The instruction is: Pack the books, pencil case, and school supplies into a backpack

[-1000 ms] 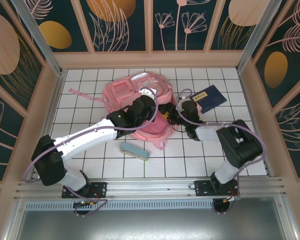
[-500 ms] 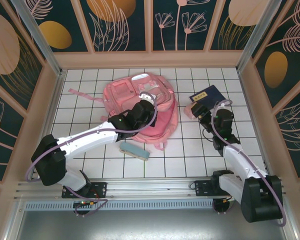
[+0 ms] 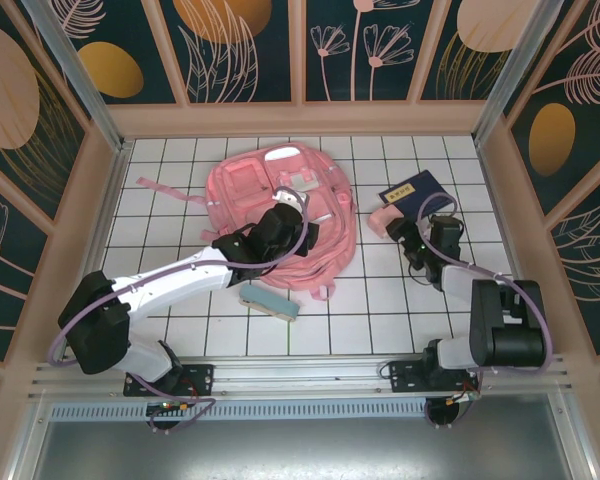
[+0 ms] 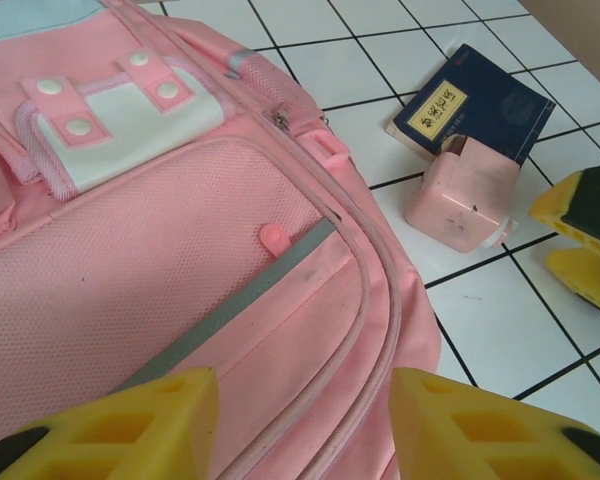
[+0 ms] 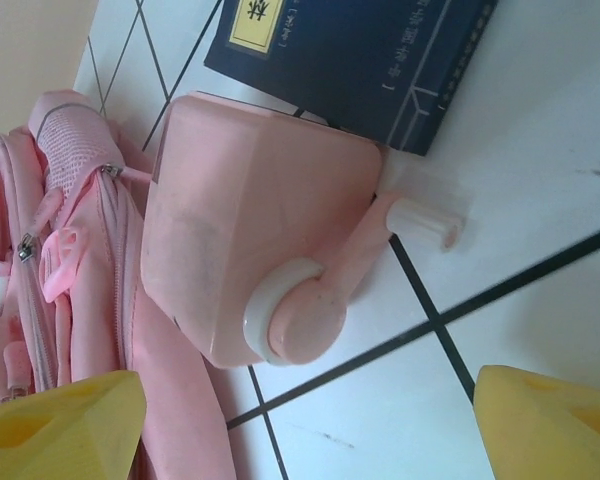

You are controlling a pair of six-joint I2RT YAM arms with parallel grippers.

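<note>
From above, the left gripper (image 3: 292, 208) hung over the backpack (image 3: 242, 185), pencil case (image 3: 270, 300) nearby; its wrist view showed jaws parted, empty; the right wrist view showed the right gripper (image 5: 305, 425) spread wide toward the school supplies (image 5: 260, 220) touching a navy book (image 5: 360, 50), apparently lined up to grasp.

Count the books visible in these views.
1. A navy blue book with a yellow label lies on the table, right of the backpack and just beyond the small pink item. Others may be hidden inside or under the backpack.
</note>
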